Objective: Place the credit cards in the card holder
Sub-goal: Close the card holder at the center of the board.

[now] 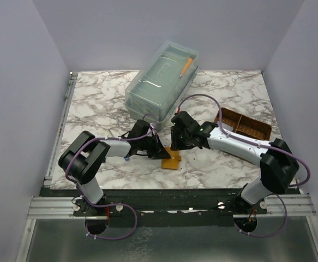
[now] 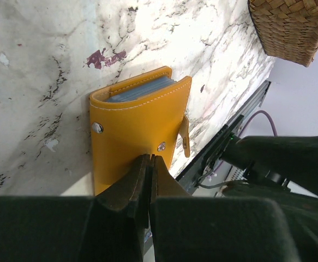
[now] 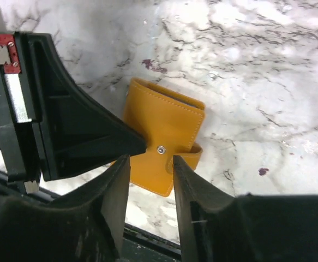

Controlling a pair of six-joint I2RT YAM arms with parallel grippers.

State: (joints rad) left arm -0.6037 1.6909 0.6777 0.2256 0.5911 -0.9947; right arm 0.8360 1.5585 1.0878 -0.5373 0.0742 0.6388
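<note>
The card holder (image 1: pixel 171 159) is a folded orange wallet lying flat on the marble table near its front edge. Grey-blue edges (image 2: pixel 139 90) show inside its fold; I cannot tell whether they are credit cards or inner panels. No loose credit cards are in view. My left gripper (image 2: pixel 149 158) is shut, with its tips resting on the card holder's (image 2: pixel 137 131) cover beside a snap stud. My right gripper (image 3: pixel 150 159) hangs open just above the card holder (image 3: pixel 164 131). The snap stud lies between its fingers and the snap tab (image 3: pixel 194 153) lies by the right finger. In the top view both grippers (image 1: pixel 161 148) (image 1: pixel 175 143) meet over the wallet.
A clear lidded plastic box (image 1: pixel 161 82) with an orange item inside stands at the back centre. A brown woven divided tray (image 1: pixel 245 124) sits at the right and also shows in the left wrist view (image 2: pixel 292 27). The table's metal front rail (image 1: pixel 169 191) runs just beyond the wallet.
</note>
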